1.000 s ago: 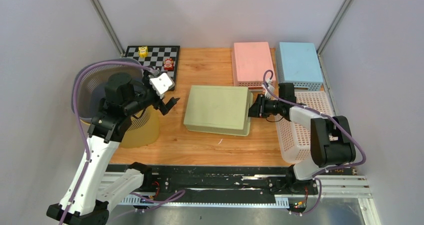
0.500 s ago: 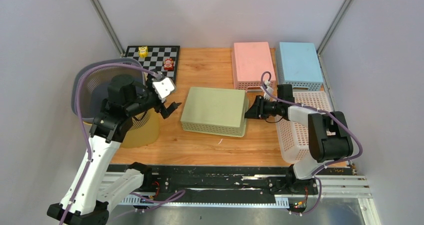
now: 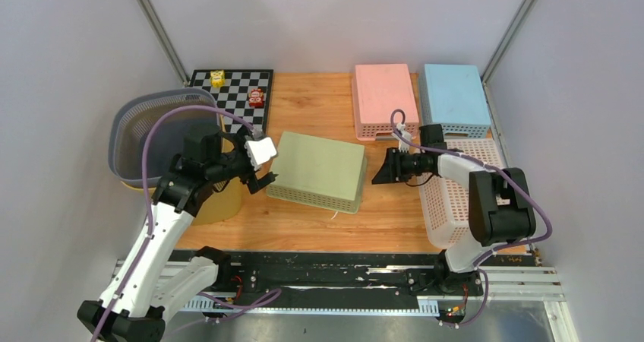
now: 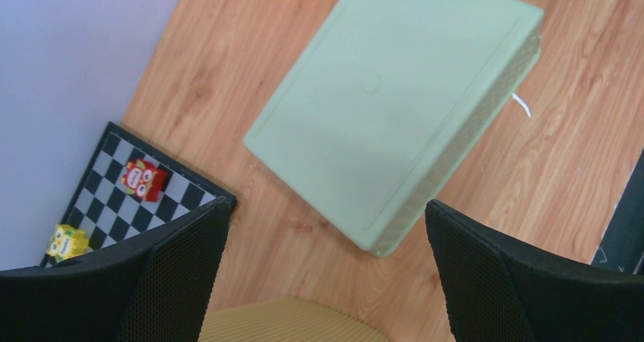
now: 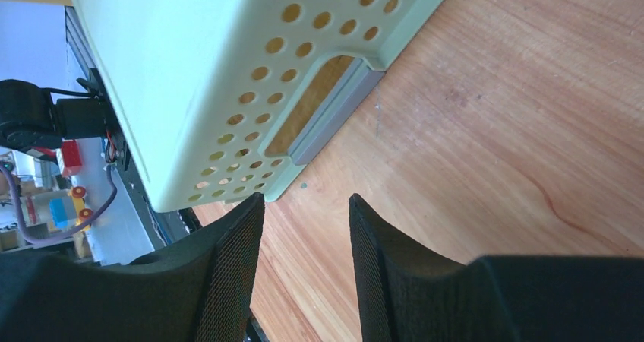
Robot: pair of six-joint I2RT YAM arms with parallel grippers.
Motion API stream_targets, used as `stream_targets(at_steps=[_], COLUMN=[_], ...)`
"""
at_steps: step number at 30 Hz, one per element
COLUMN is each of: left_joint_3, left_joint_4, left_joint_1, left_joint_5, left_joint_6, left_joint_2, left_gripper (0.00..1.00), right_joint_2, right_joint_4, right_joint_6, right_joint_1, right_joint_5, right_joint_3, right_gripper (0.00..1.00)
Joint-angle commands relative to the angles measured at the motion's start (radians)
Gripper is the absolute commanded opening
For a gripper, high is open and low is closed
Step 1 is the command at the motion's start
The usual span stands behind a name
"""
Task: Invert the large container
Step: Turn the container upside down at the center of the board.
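The left claw hangs wide apart and empty just beside the left edge of the pale green perforated plastic container. The container lies base-up, slightly skewed, midway across the wooden worktop. Just off its right end wall, near the handle slot, the right claw stands narrowly parted, holding nothing.
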Motion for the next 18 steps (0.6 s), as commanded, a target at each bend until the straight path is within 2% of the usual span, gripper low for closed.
stream_targets(at_steps=[1, 10, 18], left_joint_3=[-0.074, -0.193, -0.281], left_joint_4=[-0.003, 0.055, 0.16], left_joint_1=[-0.022, -0.158, -0.27], left_joint_5=[0.005, -0.165, -0.377], left_joint_6=[0.093, 0.184, 0.268], left_joint_2=[-0.007, 0.001, 0.046], left_gripper=[1.0, 1.0, 1.0], right_joint_2=[-0.096, -0.227, -0.189], right_joint_4=[-0.06, -0.027, 0.041], right_joint_6=[-0.086, -0.107, -0.083], right_joint_1=[0.0, 0.007, 0.024], right_joint_5=[0.005, 0.015, -0.014], right_joint_3=[0.043, 0.102, 0.219], right_gripper=[0.48, 0.51, 0.54])
